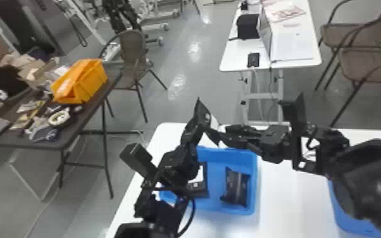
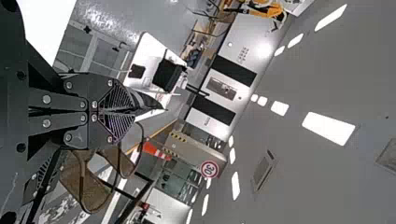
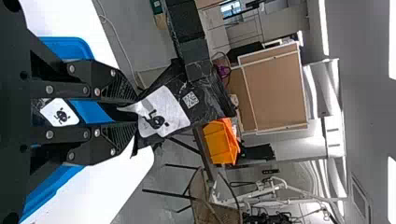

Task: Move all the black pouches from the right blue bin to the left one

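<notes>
Close, sideways wrist views; forward-down head view, with the right one's orange bin (image 1: 95,83).

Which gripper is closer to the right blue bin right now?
Right. In the head view, the right gripper is left of the right blue bin, by the left bin's far edge; the left gripper is farther left still.

1. Good lane here: bare desk (image 1: 289,199) between the left bin (image 1: 253,186) and the right bin (image 1: 346,218).
2. Its far end, though, is bridged by the right arm (image 1: 322,148).
3. Left bin: open from above on its right half, a black pouch (image 1: 235,186) lying there.
4. Left arm (image 1: 177,167) blocks the left side.
5. Far edge is jammed: left hand (image 1: 199,127) and right hand (image 1: 222,134) above it.
</notes>
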`<state>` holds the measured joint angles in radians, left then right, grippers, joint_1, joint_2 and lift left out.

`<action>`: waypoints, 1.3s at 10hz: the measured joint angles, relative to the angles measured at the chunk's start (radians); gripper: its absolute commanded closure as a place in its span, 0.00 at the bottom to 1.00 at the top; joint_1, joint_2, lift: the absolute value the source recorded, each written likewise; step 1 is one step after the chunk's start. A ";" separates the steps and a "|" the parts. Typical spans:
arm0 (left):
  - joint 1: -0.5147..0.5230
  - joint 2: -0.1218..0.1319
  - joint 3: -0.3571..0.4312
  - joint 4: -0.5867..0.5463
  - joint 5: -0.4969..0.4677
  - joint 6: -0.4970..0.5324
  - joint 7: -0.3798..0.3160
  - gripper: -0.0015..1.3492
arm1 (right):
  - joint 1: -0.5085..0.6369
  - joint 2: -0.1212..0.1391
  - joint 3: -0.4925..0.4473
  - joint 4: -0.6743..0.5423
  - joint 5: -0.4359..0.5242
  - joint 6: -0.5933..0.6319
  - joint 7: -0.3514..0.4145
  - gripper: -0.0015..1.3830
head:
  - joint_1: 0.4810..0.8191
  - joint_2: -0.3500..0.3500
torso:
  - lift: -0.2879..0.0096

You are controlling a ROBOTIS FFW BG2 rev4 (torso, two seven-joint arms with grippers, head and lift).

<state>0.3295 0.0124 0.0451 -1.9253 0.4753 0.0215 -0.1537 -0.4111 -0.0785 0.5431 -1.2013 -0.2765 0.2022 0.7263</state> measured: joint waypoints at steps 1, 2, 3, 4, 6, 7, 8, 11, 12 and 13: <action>0.002 -0.001 0.014 0.001 -0.016 -0.009 0.009 0.91 | 0.023 -0.001 -0.041 -0.009 0.023 -0.019 0.003 0.01 | 0.63 0.99 | 1.00; 0.004 -0.004 0.033 0.007 -0.044 -0.016 0.013 0.91 | 0.075 -0.001 -0.125 -0.042 0.066 -0.033 0.001 0.10 | 0.63 0.97 | 1.00; 0.011 -0.009 0.058 0.018 -0.076 -0.016 0.014 0.91 | 0.142 -0.001 -0.227 -0.092 0.121 -0.034 -0.009 0.15 | 0.63 0.93 | 1.00; 0.021 -0.012 0.079 0.036 -0.111 -0.009 0.014 0.91 | 0.216 -0.001 -0.325 -0.161 0.185 -0.019 -0.030 0.19 | 0.63 0.88 | 1.00; 0.041 -0.012 0.092 0.085 -0.168 0.039 0.011 0.91 | 0.345 0.000 -0.469 -0.291 0.283 0.027 -0.062 0.19 | 0.63 0.80 | 1.00; 0.044 -0.003 0.083 0.118 -0.196 0.070 0.002 0.91 | 0.387 0.001 -0.515 -0.325 0.307 0.047 -0.063 0.19 | 0.63 0.75 | 1.00; 0.035 0.012 0.070 0.168 -0.221 0.088 -0.018 0.91 | 0.413 -0.001 -0.542 -0.341 0.313 0.059 -0.060 0.19 | 0.63 0.71 | 1.00; -0.001 0.027 0.053 0.263 -0.257 0.065 -0.051 0.02 | 0.415 -0.009 -0.554 -0.358 0.346 0.086 -0.031 0.19 | 0.63 0.68 | 1.00; -0.001 0.022 0.058 0.260 -0.261 0.042 -0.052 0.00 | 0.417 -0.009 -0.559 -0.376 0.365 0.106 -0.031 0.19 | 0.63 0.67 | 1.00; 0.002 0.018 0.064 0.244 -0.253 0.028 -0.056 0.10 | 0.427 -0.009 -0.572 -0.396 0.375 0.132 -0.032 0.19 | 0.63 0.66 | 1.00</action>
<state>0.3311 0.0299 0.1088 -1.6811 0.2221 0.0491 -0.2097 0.0155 -0.0874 -0.0291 -1.5972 0.0988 0.3346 0.6946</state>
